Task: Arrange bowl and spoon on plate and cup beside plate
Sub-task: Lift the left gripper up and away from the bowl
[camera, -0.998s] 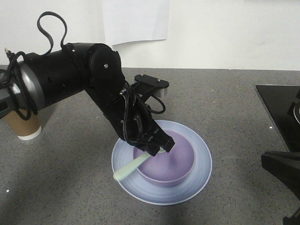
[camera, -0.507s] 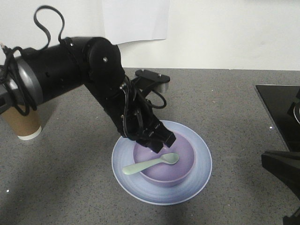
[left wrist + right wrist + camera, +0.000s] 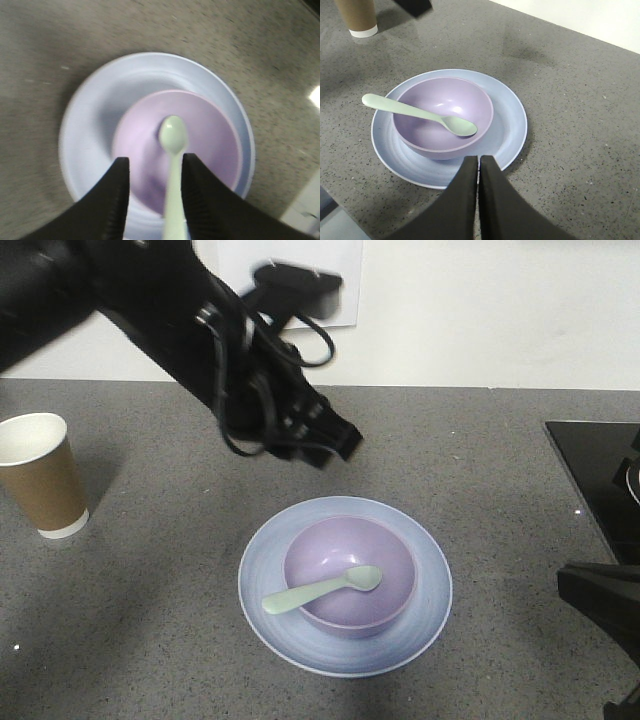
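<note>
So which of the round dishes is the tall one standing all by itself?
The brown paper cup. It stands upright, alone on the grey counter, away from the blue plate, which holds the purple bowl and green spoon.

Speckled grey countertop (image 3: 480,460) against white wall (image 3: 480,310).

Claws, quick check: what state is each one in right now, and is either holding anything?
Left claw: open, empty, above the spoon resting in the bowl.
Right claw: closed, holding nothing.
</note>
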